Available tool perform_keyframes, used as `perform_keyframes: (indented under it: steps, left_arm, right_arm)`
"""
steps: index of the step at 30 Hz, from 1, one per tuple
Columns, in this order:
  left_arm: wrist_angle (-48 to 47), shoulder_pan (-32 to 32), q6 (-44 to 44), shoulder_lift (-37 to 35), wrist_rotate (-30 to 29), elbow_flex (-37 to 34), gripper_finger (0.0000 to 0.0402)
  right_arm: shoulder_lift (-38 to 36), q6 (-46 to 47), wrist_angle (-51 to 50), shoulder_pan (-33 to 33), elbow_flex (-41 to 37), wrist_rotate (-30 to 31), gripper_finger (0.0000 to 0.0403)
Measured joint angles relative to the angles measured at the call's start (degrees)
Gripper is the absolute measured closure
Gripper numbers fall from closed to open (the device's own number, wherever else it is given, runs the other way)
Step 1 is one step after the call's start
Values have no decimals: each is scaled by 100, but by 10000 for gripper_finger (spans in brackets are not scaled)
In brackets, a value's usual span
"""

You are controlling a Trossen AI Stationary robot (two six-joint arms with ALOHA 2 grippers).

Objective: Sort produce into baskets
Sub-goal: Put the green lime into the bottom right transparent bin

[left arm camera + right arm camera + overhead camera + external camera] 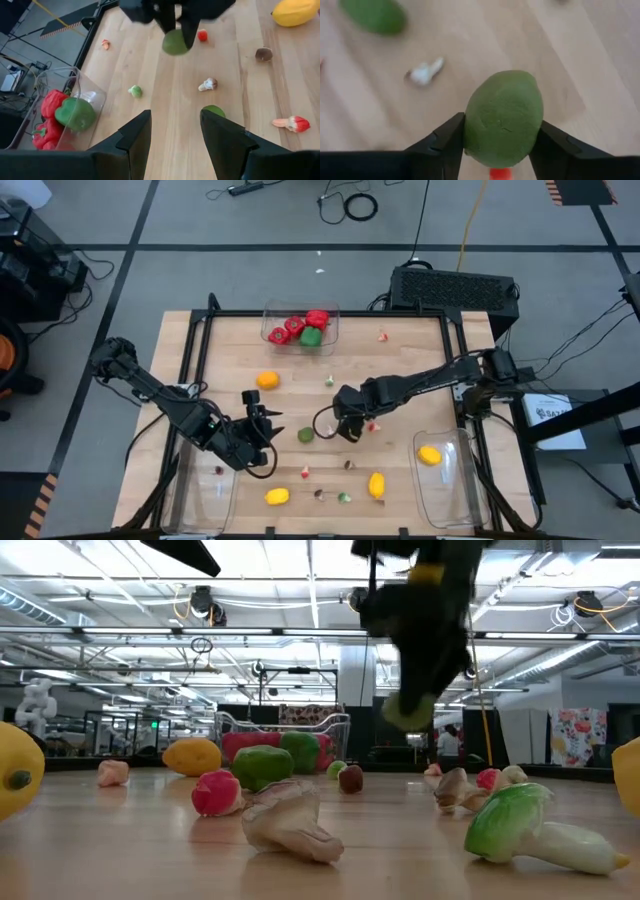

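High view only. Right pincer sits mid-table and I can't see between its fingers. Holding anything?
Observer: Yes. In the right wrist view the right pincer is closed on a green lime, one finger on each side.
Operator: Off the wood or dragging?
Observer: Off. In the low view the lime hangs clear above the table, with a gap under it.
Operator: Left pincer?
Observer: In its wrist view the left pincer is open, with nothing between its fingers.

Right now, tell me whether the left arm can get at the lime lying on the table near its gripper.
Probably yes: the left gripper is open and empty, with bare wood between it and the lime.
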Motion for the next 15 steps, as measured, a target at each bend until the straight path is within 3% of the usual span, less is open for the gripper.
perform_keyframes:
  steps: [8,15]
  left_arm:
    - [-115,-2,-19,0,0,0,224]
    - [-108,-2,-24,0,0,2,224]
  right_arm:
    - [-33,28,-2791,696,1578,-247,218]
    - [-287,570,-3938,1699,2154,-236,218]
